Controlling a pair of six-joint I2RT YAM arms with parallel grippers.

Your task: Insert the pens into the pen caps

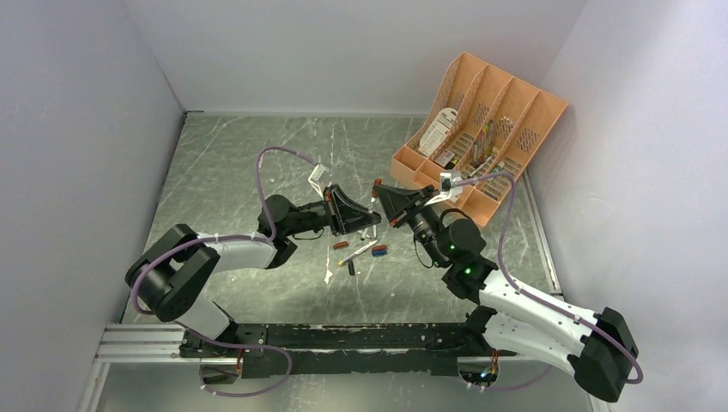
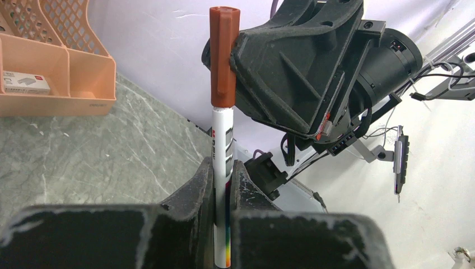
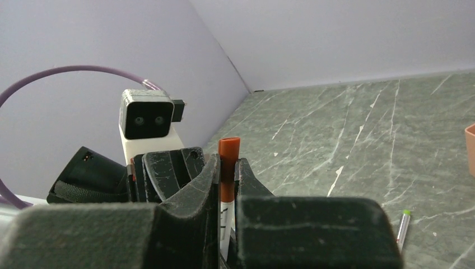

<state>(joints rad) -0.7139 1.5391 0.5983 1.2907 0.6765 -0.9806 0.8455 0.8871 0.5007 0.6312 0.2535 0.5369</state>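
A white pen stands between my left gripper's jaws, which are shut on its barrel. A red-brown pen cap sits on the pen's top end. My right gripper is shut on that cap, with the white barrel showing below it. From above, the two grippers meet tip to tip over the table's middle. More pens and loose caps lie on the table just in front of them.
An orange slotted organizer tray stands at the back right, close behind the right wrist. Grey walls close in the table on the left, back and right. A thin pen with a green tip lies on the marble surface.
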